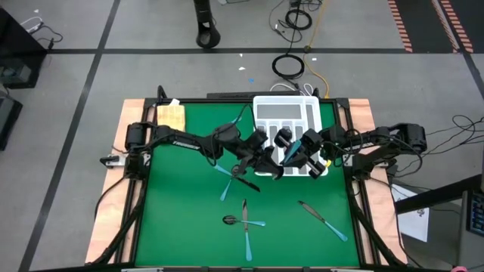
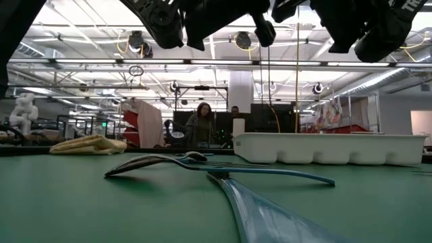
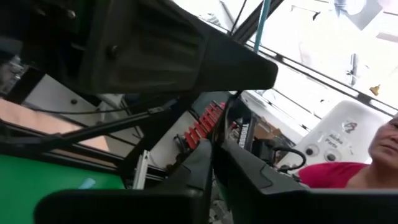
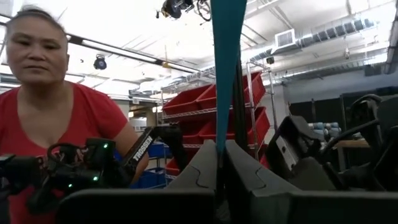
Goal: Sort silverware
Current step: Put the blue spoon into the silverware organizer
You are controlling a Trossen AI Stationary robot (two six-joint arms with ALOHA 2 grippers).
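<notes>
right gripper [image 4: 219, 163] clamping utensil [image 4: 227, 68], possibly knife

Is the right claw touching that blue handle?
Touching. In the right wrist view, the right claw has its two dark fingers closed on the blue handle, which sticks straight up from between them.

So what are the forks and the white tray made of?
The silverware seems to have light-blue plastic handles, matte-looking, and dark metal heads that glint. The white tray looks like moulded plastic with a smooth, even finish, though that is only judged by its look.
</notes>
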